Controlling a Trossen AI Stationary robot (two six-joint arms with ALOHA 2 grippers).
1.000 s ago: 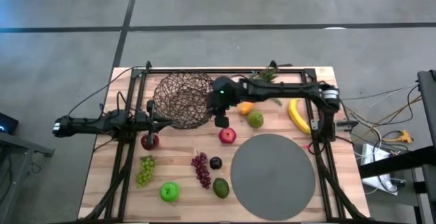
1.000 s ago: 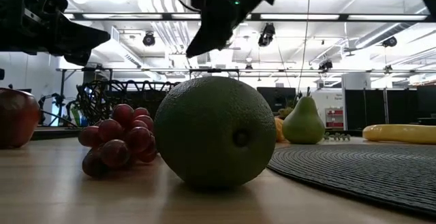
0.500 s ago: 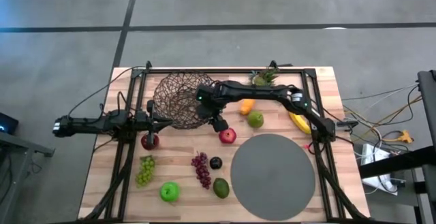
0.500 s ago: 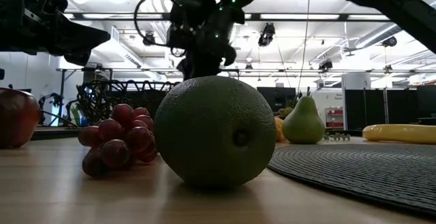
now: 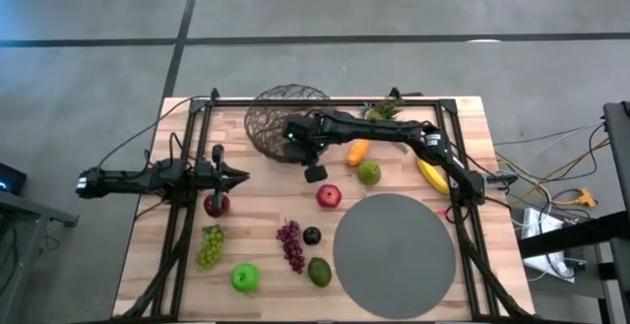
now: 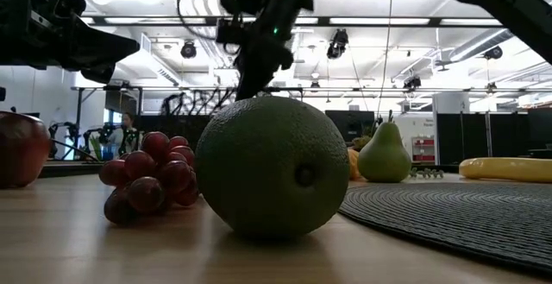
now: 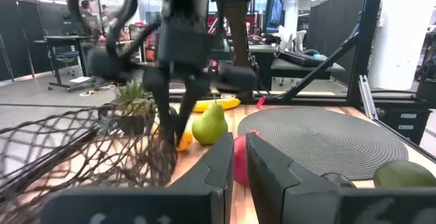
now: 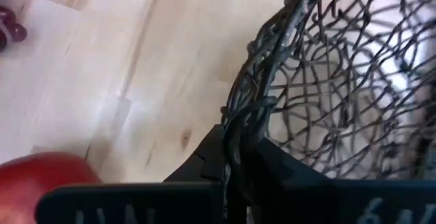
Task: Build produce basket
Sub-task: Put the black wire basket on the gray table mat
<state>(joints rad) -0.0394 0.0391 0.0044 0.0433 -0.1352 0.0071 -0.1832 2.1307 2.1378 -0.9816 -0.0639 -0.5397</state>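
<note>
Right tool [image 8: 235, 157] is pinched on the rim of the basket [image 5: 281, 117], tilted at the worktop's [image 5: 266, 216] far edge. That thin wire could slip or twist free and tip. Nothing visible in it; the produce sits on the worktop, red apple [image 5: 328, 196] nearby. Left tool [image 7: 235, 163] waits, pressed together, empty.

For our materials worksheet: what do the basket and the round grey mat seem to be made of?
The basket: dark brown wire, probably metal, woven into open see-through mesh. The round grey mat: seemingly woven fibre or plastic, matte, with fine concentric ribs visible in the low view.
</note>
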